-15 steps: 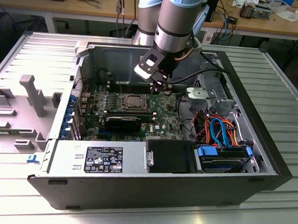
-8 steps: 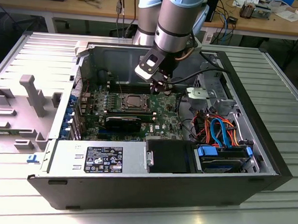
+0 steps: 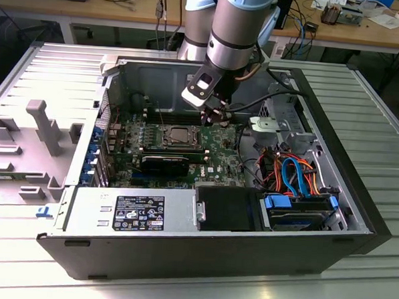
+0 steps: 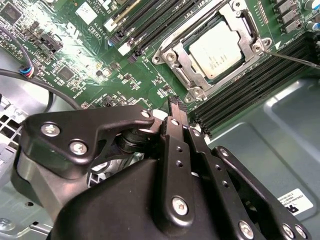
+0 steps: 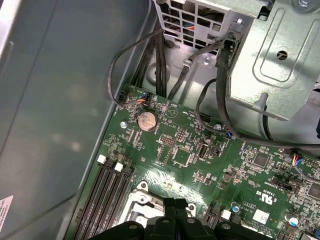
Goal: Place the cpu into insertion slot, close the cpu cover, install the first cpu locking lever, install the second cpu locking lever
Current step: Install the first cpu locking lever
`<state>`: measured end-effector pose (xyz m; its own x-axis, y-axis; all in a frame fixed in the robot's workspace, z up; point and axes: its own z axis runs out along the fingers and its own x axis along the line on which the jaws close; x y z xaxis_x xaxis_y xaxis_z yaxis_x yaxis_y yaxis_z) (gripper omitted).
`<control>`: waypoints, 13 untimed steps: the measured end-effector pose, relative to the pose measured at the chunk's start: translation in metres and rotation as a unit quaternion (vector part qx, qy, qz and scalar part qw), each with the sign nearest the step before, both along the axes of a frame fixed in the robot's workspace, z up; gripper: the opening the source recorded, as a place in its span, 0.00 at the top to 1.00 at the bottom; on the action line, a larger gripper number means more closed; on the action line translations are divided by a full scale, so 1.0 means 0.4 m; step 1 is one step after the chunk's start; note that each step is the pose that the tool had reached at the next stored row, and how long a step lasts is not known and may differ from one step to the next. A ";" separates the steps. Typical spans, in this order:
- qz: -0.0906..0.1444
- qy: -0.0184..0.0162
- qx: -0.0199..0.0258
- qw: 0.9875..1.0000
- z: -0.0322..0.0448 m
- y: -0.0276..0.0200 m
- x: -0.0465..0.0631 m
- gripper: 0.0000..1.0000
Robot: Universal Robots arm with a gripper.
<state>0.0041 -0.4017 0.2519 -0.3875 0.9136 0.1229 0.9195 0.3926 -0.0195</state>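
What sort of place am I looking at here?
Probably a robotics lab or electronics workshop: a robot arm reaches into an open computer case on a metal table, with cable-strewn workbenches behind.

In the second wrist view the gripper (image 4: 175,104) and its black linkage hide the lower part of the motherboard (image 4: 125,65). The picture's edge cuts off 1 corner of the cpu cover (image 4: 176,64), and 1 thin metal lever (image 4: 292,59) runs out of frame. The print on the cpu (image 4: 216,49) is too faint to read. In the exterior view the socket's latching is too small to tell.
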 end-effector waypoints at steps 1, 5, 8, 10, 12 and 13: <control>0.002 0.000 0.000 1.000 0.000 0.000 0.000 0.89; 0.009 0.000 0.000 1.000 0.000 0.000 0.000 0.89; 0.014 0.000 0.000 1.000 0.000 0.000 0.000 0.89; 0.019 0.000 0.000 1.000 0.000 0.000 0.000 0.89; 0.023 0.000 0.000 1.000 0.000 0.000 0.000 0.89; 0.025 0.000 0.000 1.000 0.000 0.000 0.000 0.89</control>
<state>0.0041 -0.4017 0.2518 -0.4326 0.8932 0.1229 0.8988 0.4380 -0.0194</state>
